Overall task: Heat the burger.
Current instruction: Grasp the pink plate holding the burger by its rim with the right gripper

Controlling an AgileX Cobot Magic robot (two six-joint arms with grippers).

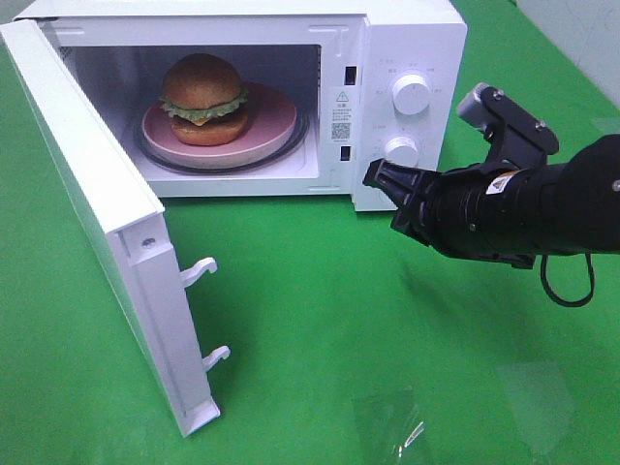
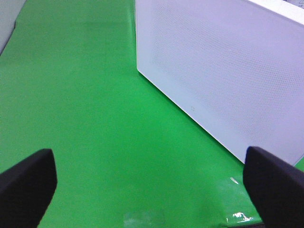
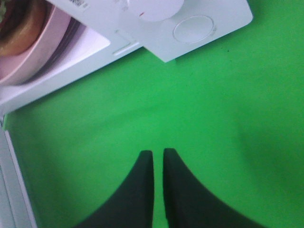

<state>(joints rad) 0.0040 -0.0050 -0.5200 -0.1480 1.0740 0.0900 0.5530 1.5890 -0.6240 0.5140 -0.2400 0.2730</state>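
Your burger (image 1: 202,97) sits on the pink plate (image 1: 276,131) inside the microwave (image 1: 412,39), whose door (image 1: 92,184) stands wide open. Your right gripper (image 1: 372,175) hovers just beside the lower knob (image 1: 400,150), its fingers almost together with a thin slit between them, holding nothing. Your left gripper (image 2: 152,190) faces the door's outer side, fingers spread wide.

Microwave sticker (image 1: 342,113), warning triangle, QR code, lettering illegible
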